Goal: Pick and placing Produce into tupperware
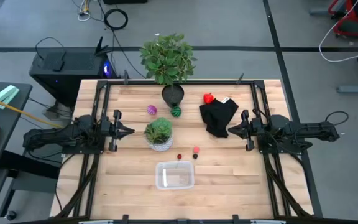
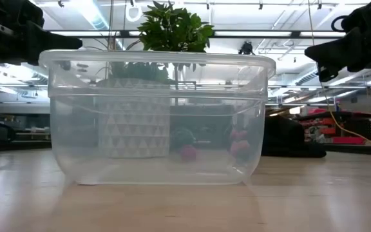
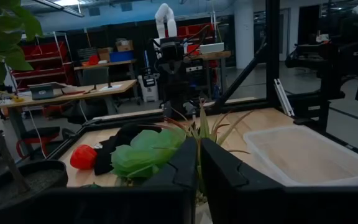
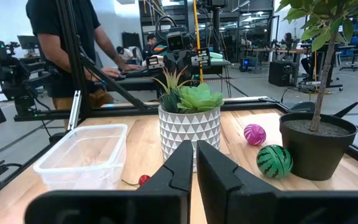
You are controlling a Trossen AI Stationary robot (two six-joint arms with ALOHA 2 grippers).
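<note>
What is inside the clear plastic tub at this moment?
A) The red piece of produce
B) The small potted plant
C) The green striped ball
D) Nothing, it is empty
D: in the high view the clear tub holds nothing, and the green striped ball and the red piece lie on the table far from it.

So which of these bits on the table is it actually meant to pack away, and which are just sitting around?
For the job:
- clear tub
- red piece
- purple ball
- green striped ball
- two tiny red pieces and

Just lying about:
- tall plant in black pot
- small plant in white pot
- black cloth
</note>
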